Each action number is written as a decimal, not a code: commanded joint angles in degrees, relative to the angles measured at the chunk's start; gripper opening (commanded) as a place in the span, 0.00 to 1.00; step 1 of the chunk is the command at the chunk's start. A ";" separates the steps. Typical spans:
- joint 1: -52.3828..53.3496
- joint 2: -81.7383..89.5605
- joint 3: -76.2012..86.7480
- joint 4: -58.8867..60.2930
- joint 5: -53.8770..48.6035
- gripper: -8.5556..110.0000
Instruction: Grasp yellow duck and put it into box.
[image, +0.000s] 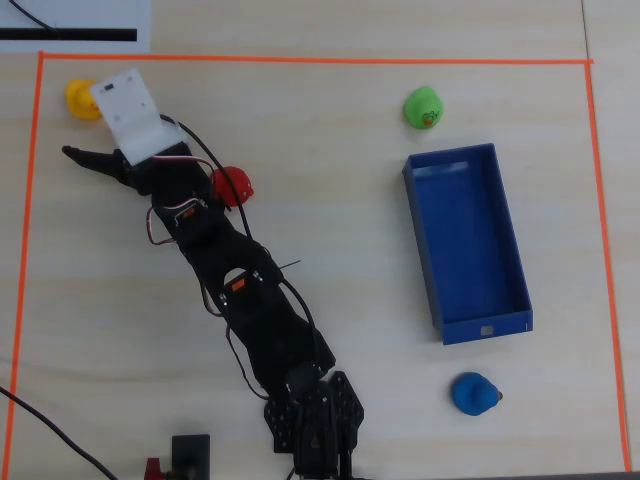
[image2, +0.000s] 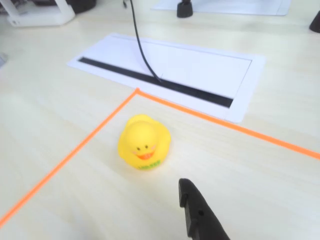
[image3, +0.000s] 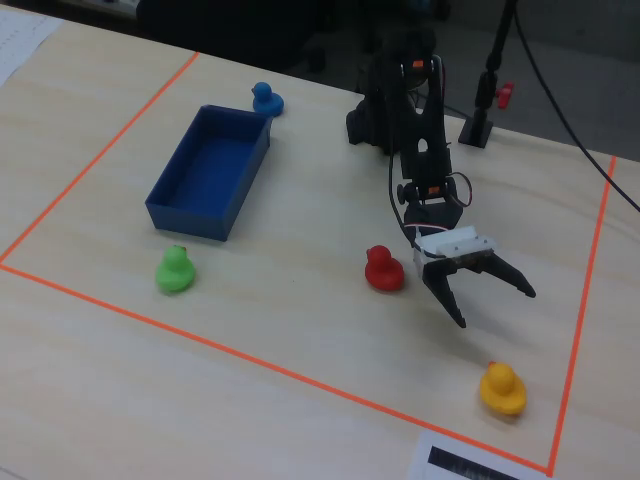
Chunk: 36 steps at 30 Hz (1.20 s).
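No text, brand or number can be read in any view. The yellow duck (image2: 144, 143) carries a small green mark under its beak in the wrist view, too blurred to make out as letters.

Pale wooden table (image: 330, 200), orange tape border (image: 300, 60), white panel with black slot (image2: 170, 75), even light

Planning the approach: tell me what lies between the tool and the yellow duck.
Nothing: in the fixed view, only bare table separates the open tool from the yellow duck.
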 joint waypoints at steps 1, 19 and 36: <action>0.44 0.09 -5.71 -1.05 0.00 0.47; 0.97 -12.74 -24.17 2.81 2.20 0.47; 0.53 -19.34 -35.86 9.58 3.16 0.46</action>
